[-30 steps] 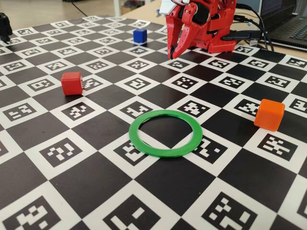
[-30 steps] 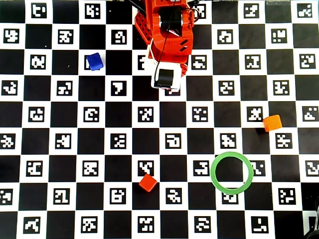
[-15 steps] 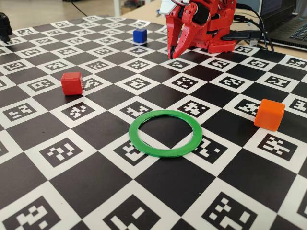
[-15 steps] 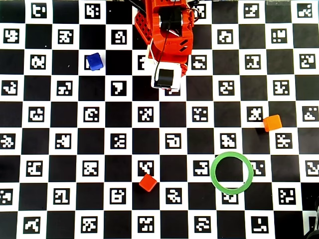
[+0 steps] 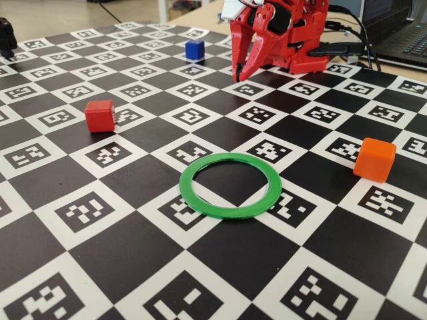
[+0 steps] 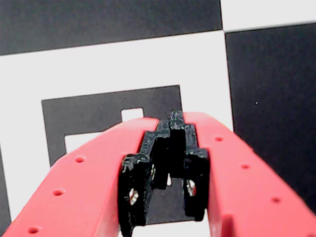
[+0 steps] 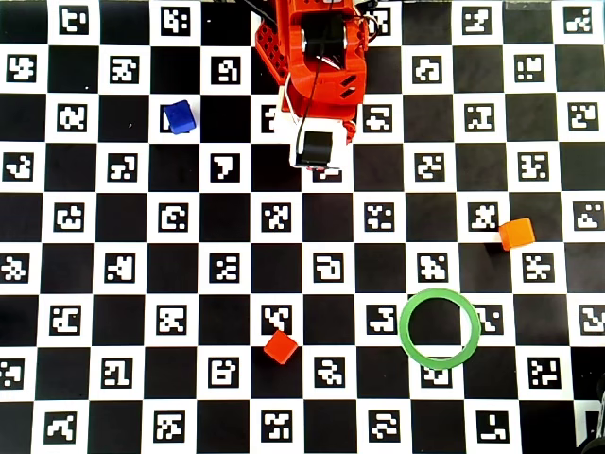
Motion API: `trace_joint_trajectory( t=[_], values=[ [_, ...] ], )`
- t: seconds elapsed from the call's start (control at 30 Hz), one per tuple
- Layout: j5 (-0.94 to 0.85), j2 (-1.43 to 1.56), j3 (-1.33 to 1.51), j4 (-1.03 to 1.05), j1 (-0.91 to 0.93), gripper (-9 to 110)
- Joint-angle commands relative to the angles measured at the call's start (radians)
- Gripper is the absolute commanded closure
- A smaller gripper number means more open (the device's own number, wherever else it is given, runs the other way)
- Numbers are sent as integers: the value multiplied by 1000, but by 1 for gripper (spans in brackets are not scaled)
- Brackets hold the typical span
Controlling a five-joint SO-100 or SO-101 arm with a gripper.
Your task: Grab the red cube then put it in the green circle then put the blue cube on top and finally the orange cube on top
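Three cubes lie untouched; the closed, empty gripper (image 5: 239, 72) sits far from the red cube (image 5: 100, 115), risking grabbing the nearer blue cube (image 5: 195, 49).

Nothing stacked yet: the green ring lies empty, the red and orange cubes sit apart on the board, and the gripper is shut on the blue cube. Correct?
One error: the gripper holds nothing. The wrist view shows its jaws closed on empty air, and the fixed view shows the blue cube on the board beside the arm. The green ring is empty; the red cube and orange cube sit apart.

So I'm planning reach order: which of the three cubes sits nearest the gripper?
The blue cube, up beside the gripper. The red cube and orange cube lie much farther out.
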Motion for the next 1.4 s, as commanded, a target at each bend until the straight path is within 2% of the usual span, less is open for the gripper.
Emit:
trace_joint_trajectory(
  t=[0.0,0.33,0.57,0.8,1.07,1.37],
  values=[
    [61,-115,-100,-43,-38,106],
    [374,-512,-581,6,-78,103],
    [732,-739,-822,37,-114,97],
    [971,-966,-1077,109,-149,93],
    [1250,-1238,-1393,155,-137,82],
    [1477,-1563,-1712,209,-63,68]
  ],
)
